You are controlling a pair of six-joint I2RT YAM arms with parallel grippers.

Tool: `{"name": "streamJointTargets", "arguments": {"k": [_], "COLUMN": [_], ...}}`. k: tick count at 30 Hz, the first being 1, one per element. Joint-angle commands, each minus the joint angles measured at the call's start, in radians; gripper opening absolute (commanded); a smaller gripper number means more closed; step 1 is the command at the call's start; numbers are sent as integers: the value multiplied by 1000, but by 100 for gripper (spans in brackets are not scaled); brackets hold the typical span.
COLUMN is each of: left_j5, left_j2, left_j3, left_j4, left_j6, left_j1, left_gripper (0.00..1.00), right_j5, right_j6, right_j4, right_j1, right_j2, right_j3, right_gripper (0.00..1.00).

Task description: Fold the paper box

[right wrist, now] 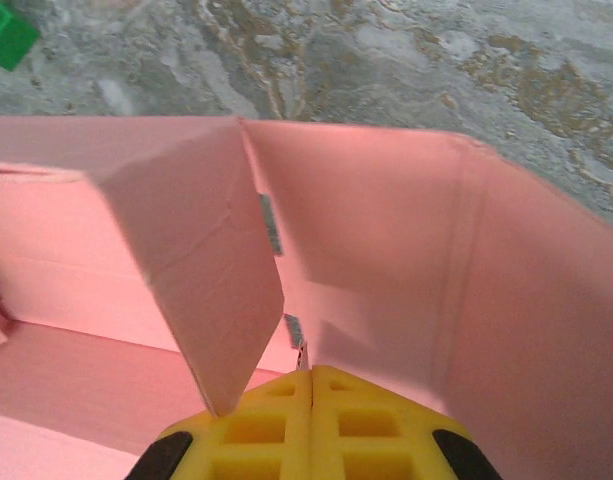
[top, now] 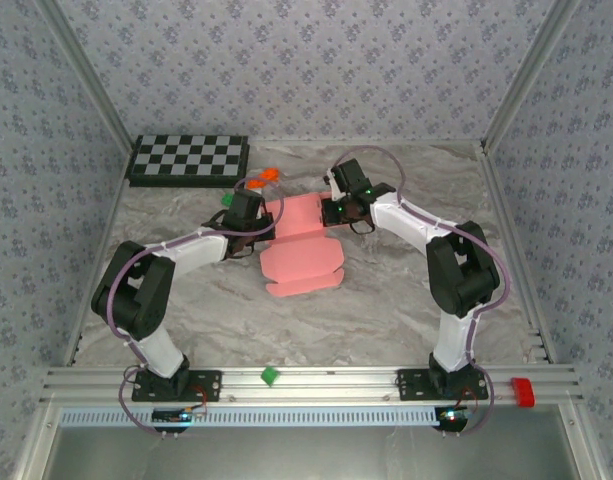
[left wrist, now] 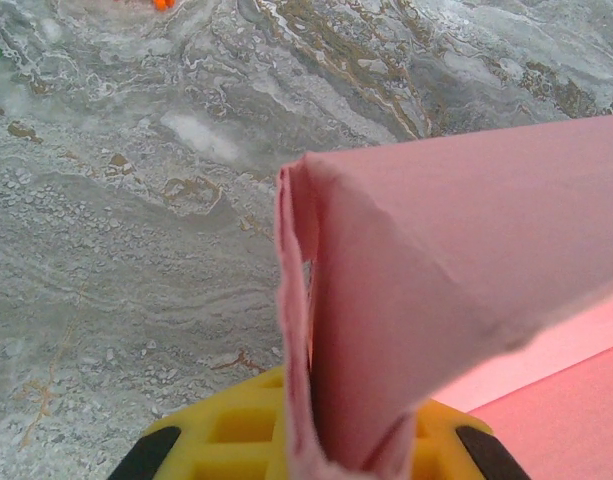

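The pink paper box lies partly folded in the middle of the marble table, its back walls raised and a flat flap reaching toward me. My left gripper is at the box's left edge. Its yellow fingers are shut on a doubled-over pink flap that stands upright between them. My right gripper is at the box's back right corner. In the right wrist view its yellow fingers are pressed together, pinching the thin edge of a pink wall, and a loose flap hangs just left of them.
A checkerboard lies at the back left. An orange block and a green block sit just behind the left gripper. Another green block and a red piece rest on the front rail. Patterned walls enclose the table.
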Motion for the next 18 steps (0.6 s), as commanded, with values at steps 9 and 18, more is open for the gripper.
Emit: {"name": "streamJointTargets", "arguments": {"k": [9, 18], "left_j5": [18, 13], "left_j2": [-15, -16], "left_j3": [25, 23], "left_j4": [43, 44], "left_j6": [-19, -18], "left_j1": [-11, -10], "left_gripper": [6, 5], "right_j5": [-105, -72], "right_j6": [42, 43], "right_j4": [51, 61], "right_j1": [25, 39], "right_j2": [27, -1], "right_j3": [7, 5], "right_gripper": [4, 5]}}
